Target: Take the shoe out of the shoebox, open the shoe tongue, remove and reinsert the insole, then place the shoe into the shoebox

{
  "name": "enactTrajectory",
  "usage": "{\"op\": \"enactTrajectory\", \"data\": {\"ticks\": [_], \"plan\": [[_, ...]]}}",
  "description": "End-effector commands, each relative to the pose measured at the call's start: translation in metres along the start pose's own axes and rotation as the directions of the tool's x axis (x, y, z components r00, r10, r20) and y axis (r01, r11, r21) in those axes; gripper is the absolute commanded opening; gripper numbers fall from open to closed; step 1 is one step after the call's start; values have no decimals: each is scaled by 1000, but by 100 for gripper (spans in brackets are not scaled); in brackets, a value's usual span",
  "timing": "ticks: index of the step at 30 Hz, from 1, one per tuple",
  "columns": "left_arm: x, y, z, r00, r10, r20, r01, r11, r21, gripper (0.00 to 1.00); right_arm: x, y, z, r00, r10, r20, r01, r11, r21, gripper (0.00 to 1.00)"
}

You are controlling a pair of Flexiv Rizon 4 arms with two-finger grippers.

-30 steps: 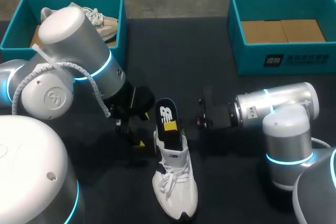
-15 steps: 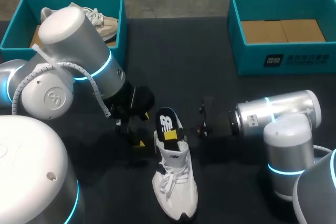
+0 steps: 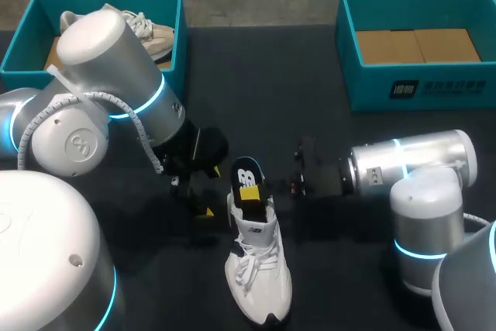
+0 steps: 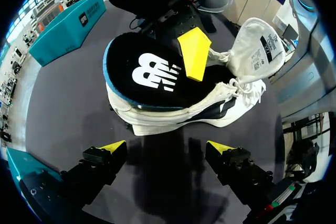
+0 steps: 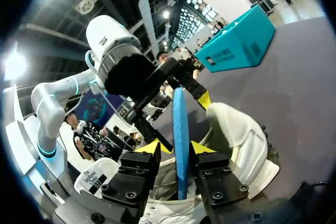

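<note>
Black table (image 3: 256,83), teal shoebox (image 3: 403,87) at its far right, well apart from the rest. White shoe (image 3: 260,269) upright mid-table, tongue folded forward. Black insole (image 3: 246,180) standing up out of the heel, lower end inside the shoe. Right gripper (image 5: 176,148) clamped narrow on that insole, one finger on each face. Left gripper (image 4: 165,145) spread wide, shoe just ahead of its fingers, apart from them.

The head camera looks down from high behind the robot at the whole bench (image 3: 256,75). The left wrist camera, close behind the left end effector (image 4: 165,146), faces the shoe (image 4: 220,103). The right wrist camera, behind the right end effector (image 5: 176,148), faces the insole (image 5: 181,114) edge-on. All three see the shoe.
</note>
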State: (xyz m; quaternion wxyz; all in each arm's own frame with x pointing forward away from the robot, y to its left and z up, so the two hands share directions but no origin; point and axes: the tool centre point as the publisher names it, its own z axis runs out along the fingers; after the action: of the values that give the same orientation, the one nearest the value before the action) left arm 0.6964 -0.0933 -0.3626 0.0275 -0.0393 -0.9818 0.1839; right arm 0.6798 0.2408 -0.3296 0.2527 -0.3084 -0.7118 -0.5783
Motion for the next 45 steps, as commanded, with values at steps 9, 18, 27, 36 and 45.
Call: {"op": "enactTrajectory", "data": {"ticks": [9,18,27,36,45], "plan": [[0,-1,1,1000,0,1,0,1000,-4,100,-13,11,3,998,60,3,-60,998,-3,0],[0,-1,1,1000,0,1,0,1000,-4,100,-12,-2,2,991,135,15,-135,991,18,0],[0,-1,1,1000,0,1,0,1000,-4,100,-8,-20,3,982,188,28,-189,981,33,0],[0,-1,1,1000,0,1,0,1000,-4,100,-3,-20,2,989,146,33,-147,989,19,25],[0,-1,1,1000,0,1,0,1000,-4,100,2,-4,-1,998,55,42,-55,998,1,39]]}}
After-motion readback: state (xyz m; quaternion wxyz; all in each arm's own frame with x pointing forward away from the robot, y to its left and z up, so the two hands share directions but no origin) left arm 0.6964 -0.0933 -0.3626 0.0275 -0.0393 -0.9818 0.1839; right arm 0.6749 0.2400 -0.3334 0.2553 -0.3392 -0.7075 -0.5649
